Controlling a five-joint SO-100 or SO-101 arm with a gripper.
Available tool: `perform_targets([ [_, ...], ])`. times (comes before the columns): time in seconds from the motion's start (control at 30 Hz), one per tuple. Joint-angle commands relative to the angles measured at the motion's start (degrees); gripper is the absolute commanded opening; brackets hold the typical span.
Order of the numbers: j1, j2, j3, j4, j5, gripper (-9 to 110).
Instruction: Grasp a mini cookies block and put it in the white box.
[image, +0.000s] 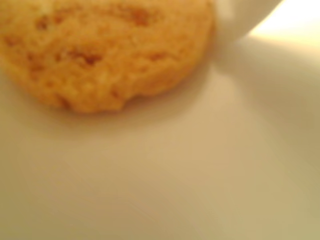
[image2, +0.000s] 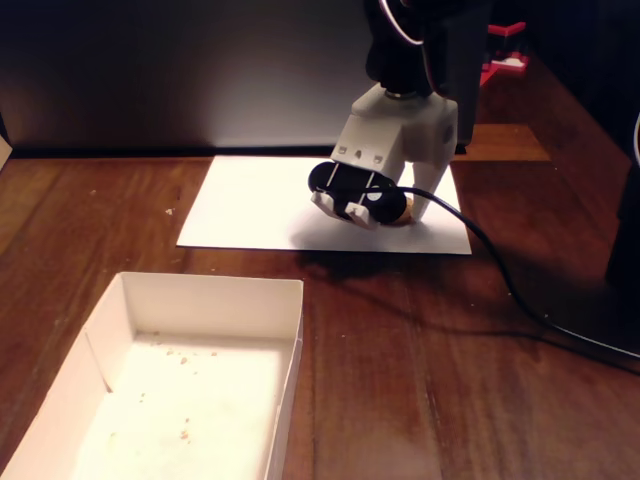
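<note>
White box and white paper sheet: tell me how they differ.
The white box has low upright walls; the white paper sheet lies flat on the wooden table. In the fixed view the box sits near the camera at lower left, while the sheet lies farther back. The hand is down over the sheet, with the mini cookie resting there; the box holds only crumbs. Both are white and rectangular.

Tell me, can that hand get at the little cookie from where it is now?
Yes. The hand is down on the white paper sheet right at the cookie, and nothing else lies near it. Whether it grips yet is unclear.
</note>
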Motion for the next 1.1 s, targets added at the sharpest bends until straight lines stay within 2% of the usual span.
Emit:
perform_targets([
  [0.0, 1.05, 3.43, -0.79, -0.88, -1.05, 18],
  [0.8, 1.93, 24.17, -7.47, 8.17, -6.86, 18],
  [1.07, 1.76, 30.41, -14.85, 10.46, -10.28, 16],
])
